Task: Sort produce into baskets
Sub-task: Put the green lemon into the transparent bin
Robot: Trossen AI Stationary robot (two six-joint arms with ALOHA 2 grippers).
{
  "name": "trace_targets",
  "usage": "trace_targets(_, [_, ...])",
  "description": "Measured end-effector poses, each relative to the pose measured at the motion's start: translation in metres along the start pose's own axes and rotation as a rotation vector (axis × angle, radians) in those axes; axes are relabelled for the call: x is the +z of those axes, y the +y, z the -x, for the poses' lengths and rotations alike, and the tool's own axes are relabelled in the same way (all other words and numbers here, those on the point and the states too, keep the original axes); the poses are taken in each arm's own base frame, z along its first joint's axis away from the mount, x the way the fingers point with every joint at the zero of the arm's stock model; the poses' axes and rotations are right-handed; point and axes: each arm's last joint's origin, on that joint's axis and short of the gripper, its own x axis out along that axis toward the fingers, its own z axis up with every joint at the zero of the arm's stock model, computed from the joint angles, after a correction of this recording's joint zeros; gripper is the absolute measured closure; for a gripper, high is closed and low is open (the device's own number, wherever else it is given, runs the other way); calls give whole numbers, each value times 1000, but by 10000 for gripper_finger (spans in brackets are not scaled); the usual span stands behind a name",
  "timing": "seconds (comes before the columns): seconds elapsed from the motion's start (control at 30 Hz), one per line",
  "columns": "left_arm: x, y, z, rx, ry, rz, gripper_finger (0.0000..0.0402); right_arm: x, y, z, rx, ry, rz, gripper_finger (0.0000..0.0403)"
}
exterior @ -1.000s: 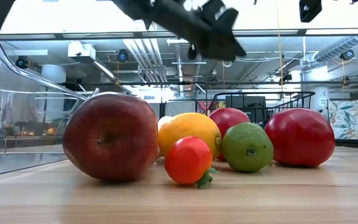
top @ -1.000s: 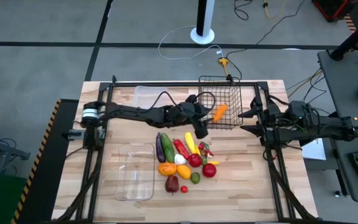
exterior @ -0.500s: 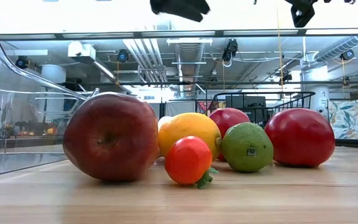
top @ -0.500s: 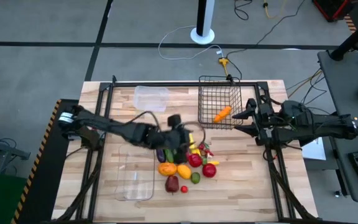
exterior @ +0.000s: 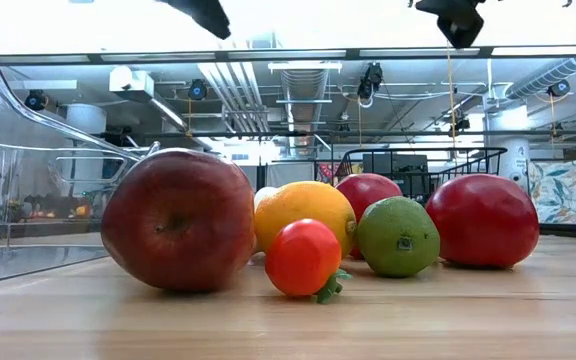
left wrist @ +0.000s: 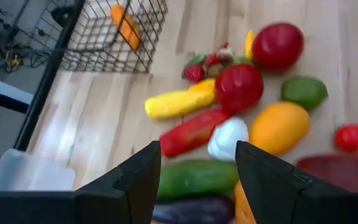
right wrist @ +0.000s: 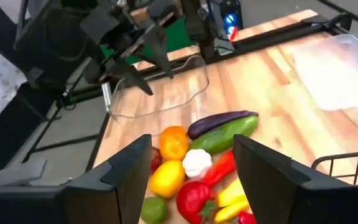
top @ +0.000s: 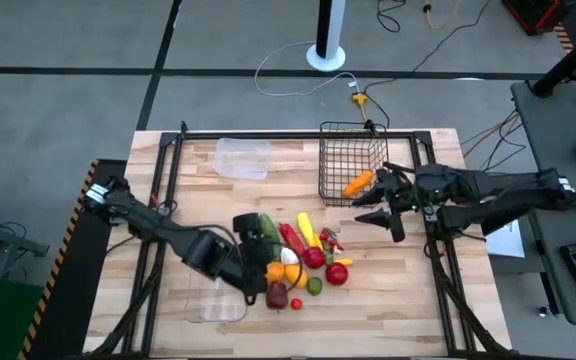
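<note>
- Left pincer (top: 251, 272) hung over the near-left edge of the produce pile (top: 298, 256) mid tabletop (top: 408, 300); fingers apart, nothing betw. them.
- Just ahead of it: cucumber (left wrist: 196, 178) and eggplant (left wrist: 194, 210), side by side, long axes running across the gap of the fingers — prob. the easiest grab, I'd say.
- Right pincer (top: 383, 205) beside the wire basket (top: 351, 165), also parted and empty, farther from the pile.
- One carrot (top: 358, 183) already in that basket; rest unsorted.

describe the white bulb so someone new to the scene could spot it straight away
Start at the produce pile mid-table, between the long clear tray and the wire basket. The white bulb sits at its centre, beside the orange. It is the pile's only white piece.
</note>
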Motion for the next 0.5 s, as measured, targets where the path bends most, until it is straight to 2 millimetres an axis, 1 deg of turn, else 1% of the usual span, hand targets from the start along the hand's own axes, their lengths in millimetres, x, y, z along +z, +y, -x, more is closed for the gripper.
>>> trace_targets(0.13, [-4,-4,2,-59,38,-47,212,11,8,-10,-63,93,-15,186])
trace_targets(0.3, [-9,-2,3,-73,48,-119,212,30,18,-23,-180,212,-23,186])
trace_targets(0.4, [-17,5,6,-62,32,-114,213,36,22,-32,-262,302,-47,186])
trace_targets(0.5, [-29,14,10,-82,-19,-75,222,38,27,-43,-278,378,-60,186])
